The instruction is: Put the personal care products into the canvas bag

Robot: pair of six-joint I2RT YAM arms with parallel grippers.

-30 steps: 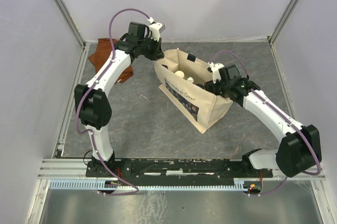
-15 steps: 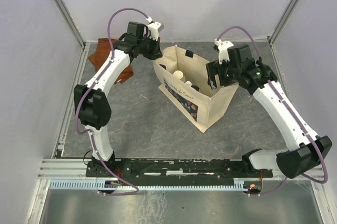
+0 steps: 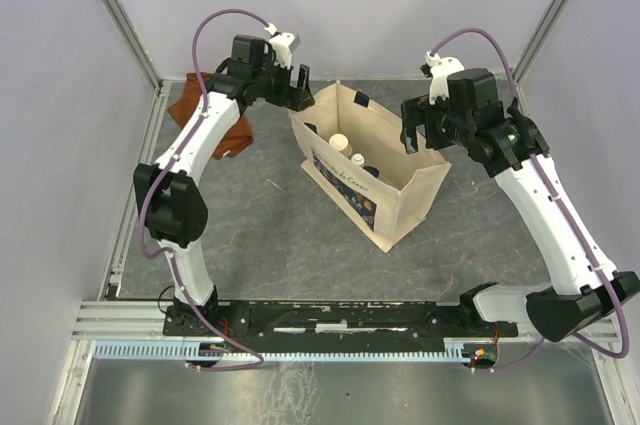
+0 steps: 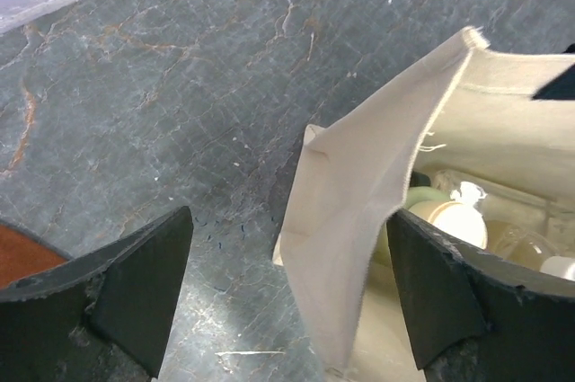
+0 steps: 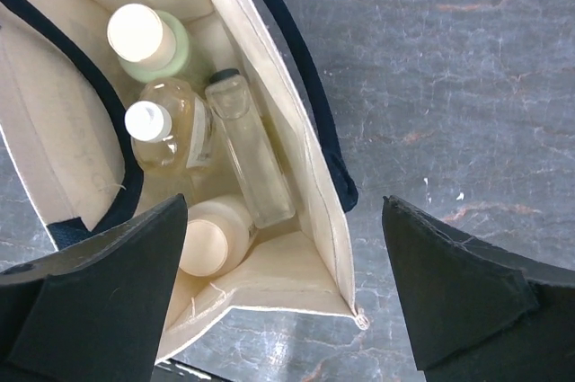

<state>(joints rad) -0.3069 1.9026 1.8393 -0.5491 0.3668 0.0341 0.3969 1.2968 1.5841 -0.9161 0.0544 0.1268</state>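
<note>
**Evidently, all four bottles are lodged in the canvas bag, with both grippers open above it**

At the far left of the table (image 3: 280,235), a rust-brown cloth (image 3: 205,115) is seen lying folded, partly hidden by the left arm. The left gripper (image 3: 298,93) is held over the far left corner of the canvas bag (image 3: 385,200). Its jaws are spread wide and nothing is gripped. In the left wrist view the bag's upright corner edge is framed between the two fingers (image 4: 135,283); whether it is touched cannot be told.

The bag stands open-topped near the middle of the table, turned at an angle, with its dark printed panel facing the near left.

Inside it, the personal care products are shown by the right wrist view, packed closely together. The olive-green cylinder (image 5: 148,40) is stood upright with its white cap uppermost. Just beside it the amber flat bottle (image 5: 171,130) is found, and the clear square bottle (image 5: 252,157) is leaned along the bag's wall. The cream cylinder (image 5: 216,238) is seen at the end nearest that camera.

The right gripper (image 3: 415,130) is held above the bag's right end. Its jaws are likewise parted wide, with nothing held between them.
</note>
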